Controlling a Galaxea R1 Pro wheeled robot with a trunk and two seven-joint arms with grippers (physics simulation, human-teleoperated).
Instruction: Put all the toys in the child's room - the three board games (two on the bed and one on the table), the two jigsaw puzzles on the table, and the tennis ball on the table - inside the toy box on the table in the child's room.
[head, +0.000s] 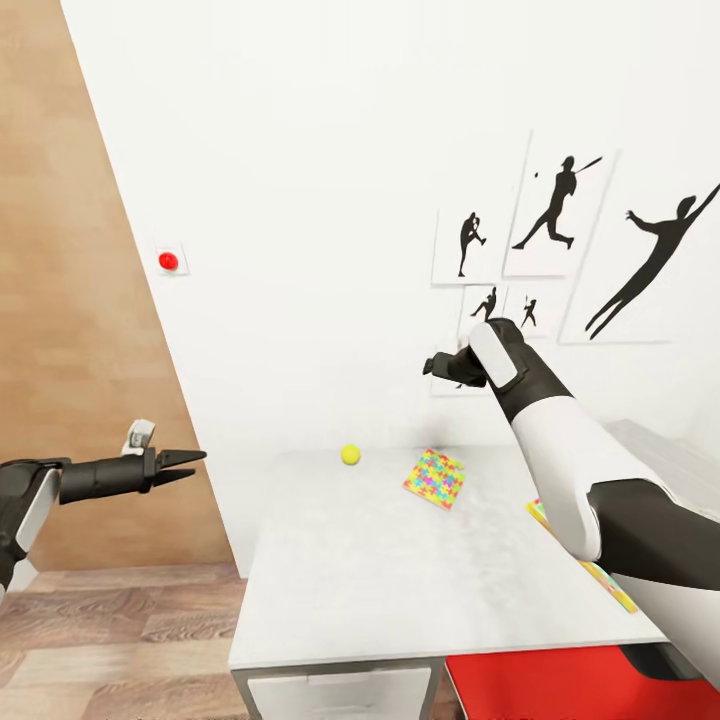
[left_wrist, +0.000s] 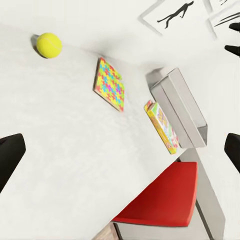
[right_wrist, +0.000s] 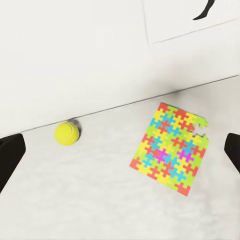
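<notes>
Tennis ball (head: 350, 454): rests on the worktop (head: 400, 570) at its far edge, close to the white wall; also seen from the right wrist (right_wrist: 66, 133) and the left wrist (left_wrist: 49, 45).
Jigsaw puzzle (head: 435, 478): multicoloured, lies flat on the worktop, near the tennis ball and well apart from it, toward the right arm's side; one corner has pieces missing in the right wrist view (right_wrist: 171, 148).
Second flat colourful item (head: 590, 565): lies further from the tennis ball than the jigsaw puzzle, partly hidden by the right arm; the left wrist view shows it (left_wrist: 162, 126) just beside a grey box (left_wrist: 182, 107). Whether it is a puzzle or a board game cannot be told.
Red chair seat (head: 560, 685): at the worktop's near edge, the side away from the tennis ball.
Right end effector (head: 445, 365): raised above the worktop, over the jigsaw puzzle's side of the tennis ball; fingers wide apart, holding nothing.
Left end effector (head: 185, 465): off the worktop's edge, on the tennis ball's side away from the jigsaw puzzle; fingers spread wide, empty.
Wall pictures (head: 560, 215): black sports silhouettes, above the tennis ball's wall.
</notes>
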